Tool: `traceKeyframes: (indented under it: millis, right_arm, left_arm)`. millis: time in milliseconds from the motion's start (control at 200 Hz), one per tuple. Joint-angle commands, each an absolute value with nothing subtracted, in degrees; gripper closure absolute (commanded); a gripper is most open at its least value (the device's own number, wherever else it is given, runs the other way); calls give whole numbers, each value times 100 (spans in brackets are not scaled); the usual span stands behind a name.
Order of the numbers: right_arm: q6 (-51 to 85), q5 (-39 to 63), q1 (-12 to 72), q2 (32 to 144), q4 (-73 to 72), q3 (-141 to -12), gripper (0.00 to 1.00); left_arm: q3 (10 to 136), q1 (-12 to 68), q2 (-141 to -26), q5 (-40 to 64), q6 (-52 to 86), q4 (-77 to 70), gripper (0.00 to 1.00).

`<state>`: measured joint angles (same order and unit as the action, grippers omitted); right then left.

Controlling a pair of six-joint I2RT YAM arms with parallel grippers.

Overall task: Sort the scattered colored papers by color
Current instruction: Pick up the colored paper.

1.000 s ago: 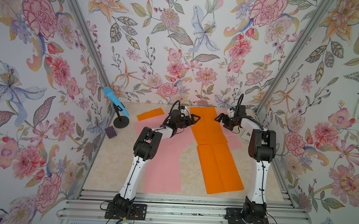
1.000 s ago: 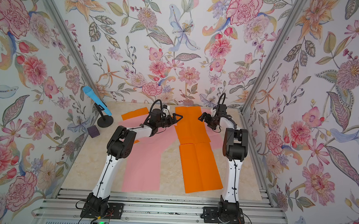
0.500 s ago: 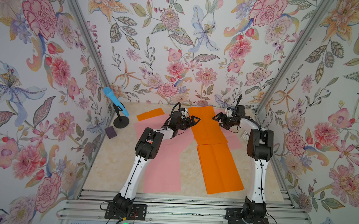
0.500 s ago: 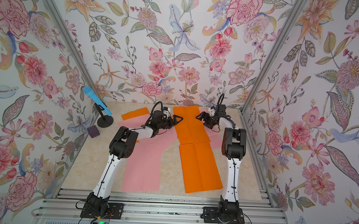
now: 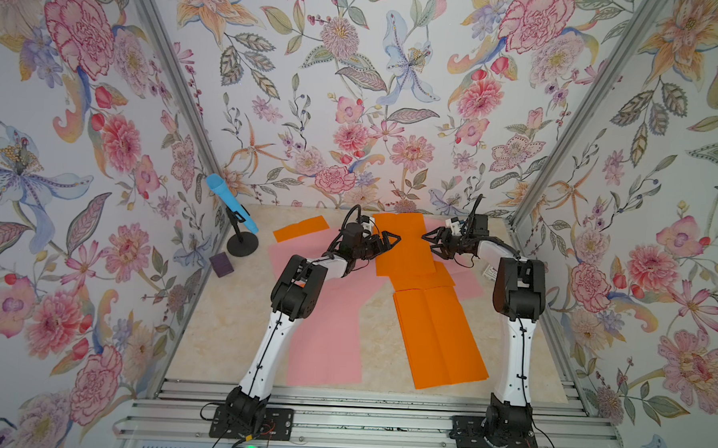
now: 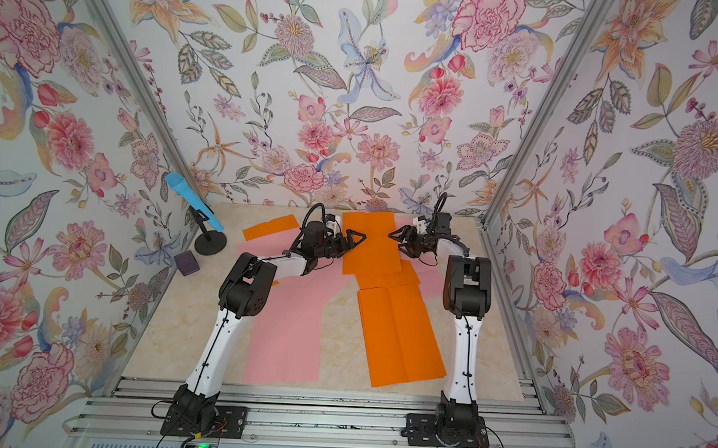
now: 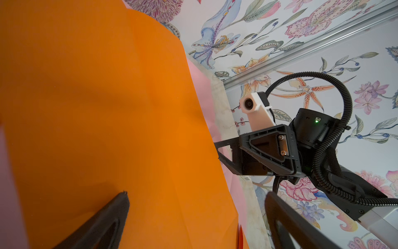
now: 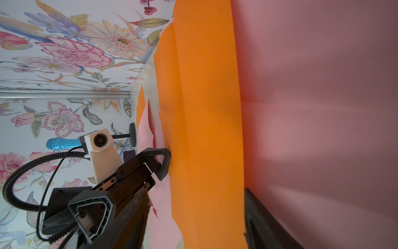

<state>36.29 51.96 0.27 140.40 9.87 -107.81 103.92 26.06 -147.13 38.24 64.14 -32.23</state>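
The top orange paper (image 5: pixel 404 248) lay at the far middle of the table (image 5: pixel 219 331), over another orange paper (image 5: pixel 440 336) and pink papers (image 5: pixel 327 344). The left gripper (image 5: pixel 390 239) was wide open at one side edge, holding nothing. The right gripper (image 5: pixel 430 240) was at the other edge, jaws still apart.

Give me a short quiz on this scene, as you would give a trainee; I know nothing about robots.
1. True or false: the purple block lies on a pink sheet.
2. Pick one: the sheet lying between the left gripper and the right gripper is A) pink, B) orange, C) white.
3. Name the blue thing held on the black stand near the block.
Key: 1 false, it lies on the bare table. 2 B. 3 a microphone.
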Motion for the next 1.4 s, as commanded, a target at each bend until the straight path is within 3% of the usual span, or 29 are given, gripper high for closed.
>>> traceKeyframes:
  millis: [0, 195, 345, 475, 826, 1391]
  right_arm:
    - [3955, 5547, 25, 14046, 657, -10749, 39]
    - [3472, 5292, 133, 14152, 1303, -10916, 57]
    - [3209, 5147, 249, 14212, 1640, -10935, 83]
    - [3145, 5066, 303, 14142, 1672, -10917, 90]
    - [2608, 4431, 316, 13534, 2418, -10888, 100]
    - [2108, 3849, 923, 11879, 3598, -10875, 100]
  left_arm:
    - [10538, 2672, -14896, 3814, 6518, -3375, 0]
    - [10547, 2687, -14914, 3823, 6530, -3384, 0]
    - [10534, 2695, -14906, 3830, 6539, -3407, 0]
    - [10534, 2698, -14886, 3848, 6548, -3419, 0]
    - [10217, 2587, -13962, 3648, 5757, -2636, 0]
    - [7771, 2347, -12120, 3318, 5114, -2872, 0]
